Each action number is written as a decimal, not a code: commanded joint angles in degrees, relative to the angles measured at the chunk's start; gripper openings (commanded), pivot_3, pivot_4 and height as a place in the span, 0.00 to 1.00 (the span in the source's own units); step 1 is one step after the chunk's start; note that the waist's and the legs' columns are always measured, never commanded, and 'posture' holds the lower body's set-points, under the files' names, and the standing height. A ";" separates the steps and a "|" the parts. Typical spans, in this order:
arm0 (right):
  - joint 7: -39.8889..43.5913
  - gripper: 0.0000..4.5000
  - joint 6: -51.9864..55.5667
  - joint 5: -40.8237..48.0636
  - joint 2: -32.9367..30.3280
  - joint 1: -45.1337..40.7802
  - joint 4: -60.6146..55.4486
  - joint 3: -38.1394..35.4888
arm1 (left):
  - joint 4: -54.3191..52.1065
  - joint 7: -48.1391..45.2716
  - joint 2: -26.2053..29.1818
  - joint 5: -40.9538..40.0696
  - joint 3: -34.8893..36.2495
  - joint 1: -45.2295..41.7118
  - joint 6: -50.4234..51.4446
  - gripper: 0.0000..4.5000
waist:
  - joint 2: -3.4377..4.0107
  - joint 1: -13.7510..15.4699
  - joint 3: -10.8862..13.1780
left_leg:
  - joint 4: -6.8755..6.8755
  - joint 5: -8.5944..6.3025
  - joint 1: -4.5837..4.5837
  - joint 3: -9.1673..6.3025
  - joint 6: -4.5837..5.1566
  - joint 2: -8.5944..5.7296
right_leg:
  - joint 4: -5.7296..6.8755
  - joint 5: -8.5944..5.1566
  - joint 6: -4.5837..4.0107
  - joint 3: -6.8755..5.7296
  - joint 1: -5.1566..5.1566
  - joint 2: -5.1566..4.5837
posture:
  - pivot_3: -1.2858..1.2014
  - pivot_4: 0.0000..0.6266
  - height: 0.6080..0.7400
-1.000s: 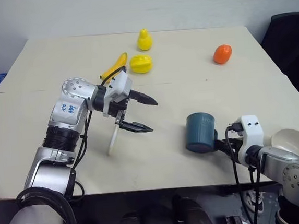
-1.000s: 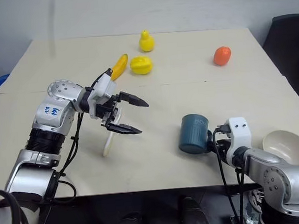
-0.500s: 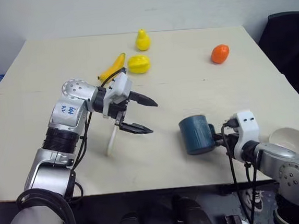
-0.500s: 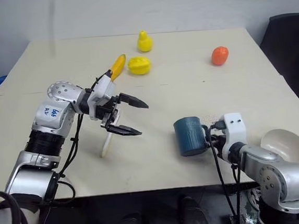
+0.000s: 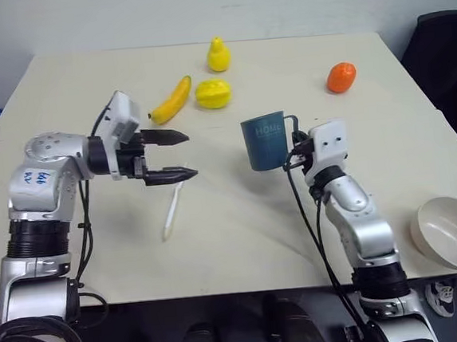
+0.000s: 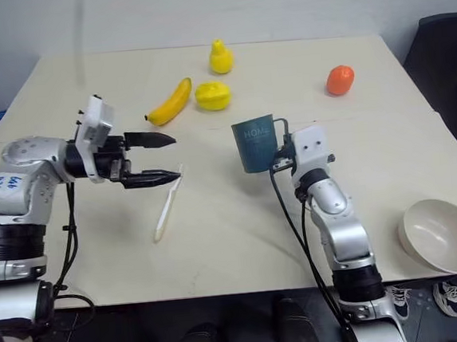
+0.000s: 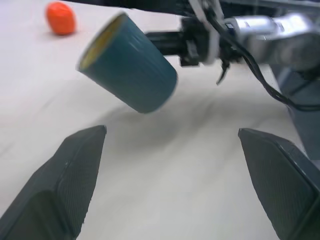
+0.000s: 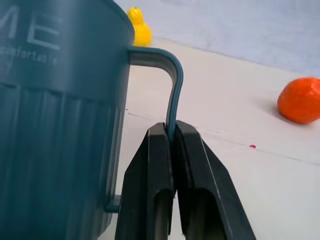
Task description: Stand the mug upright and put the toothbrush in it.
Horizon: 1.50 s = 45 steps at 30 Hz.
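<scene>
Right wrist view: my right pincer (image 8: 171, 137) is clamped shut on the thin handle of the dark teal-blue cylindrical mug (image 8: 55, 110), pale lettering on its wall, ribbed lower half. In the left eye view the mug (image 5: 264, 142) is held tilted, mouth leaning towards the far side, lifted clear of the pale beige tabletop (image 5: 243, 242), near its middle, with my right pincer (image 5: 296, 151) gripping the handle from the right side. My left pincer (image 5: 180, 153) is spread wide, holding nothing, pointing towards the mug, hovering above the tabletop; left wrist view shows both black fingers (image 7: 65, 185) far apart with the mug (image 7: 131, 65) ahead of them, yellowish inside visible. Slim white plastic toothbrush (image 5: 173, 211) lies flat on the tabletop, just below and in front of my left pincer tips, well apart from the mug. Far side of the tabletop: yellow banana (image 5: 172, 100), yellow lumpy fruit (image 5: 213, 93) just beside it, yellow pear-shaped toy (image 5: 217, 55) behind those, orange round fruit (image 5: 340, 77) off to the right. Shallow beige bowl (image 5: 456, 233) sits at the near right edge.
</scene>
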 commanded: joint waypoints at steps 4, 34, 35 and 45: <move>-0.08 0.01 -12.11 -2.47 0.89 2.41 5.50 0.75 | -0.54 0.78 2.83 -0.61 2.41 1.47 0.35 1.00 | 0.00 -0.47 0.00 | -0.01 0.02 0.00 0.03 -0.03 0.03 | 0.00 0.00 0.00 -0.01 0.00 0.00 | 0.52 0.24 1.00; 19.17 0.76 29.29 14.90 -17.45 34.20 -53.45 -14.95 | 1.96 16.34 0.05 3.82 0.17 1.20 11.32 1.00 | -0.04 0.69 -0.02 | 0.06 0.09 0.15 0.01 -0.07 0.08 | 0.27 -0.01 -0.03 0.05 0.06 0.12 | 0.52 0.24 1.00; 20.03 0.76 32.08 19.31 -18.07 34.40 -55.91 -18.06 | 1.04 18.24 0.27 4.98 -0.77 1.62 13.19 1.00 | -0.07 0.79 -0.04 | 0.06 0.05 0.17 0.00 -0.01 0.08 | 0.30 -0.01 -0.03 0.07 0.06 0.11 | 0.52 0.24 1.00; 13.65 0.98 37.17 75.74 -40.23 30.52 -58.21 -40.59 | -10.28 29.74 -2.29 3.13 -1.76 1.03 42.28 1.00 | -0.23 1.38 0.03 | -0.13 -0.05 1.08 -0.55 0.15 0.10 | 0.04 -0.01 -0.03 0.02 1.08 0.07 | 0.52 0.24 1.00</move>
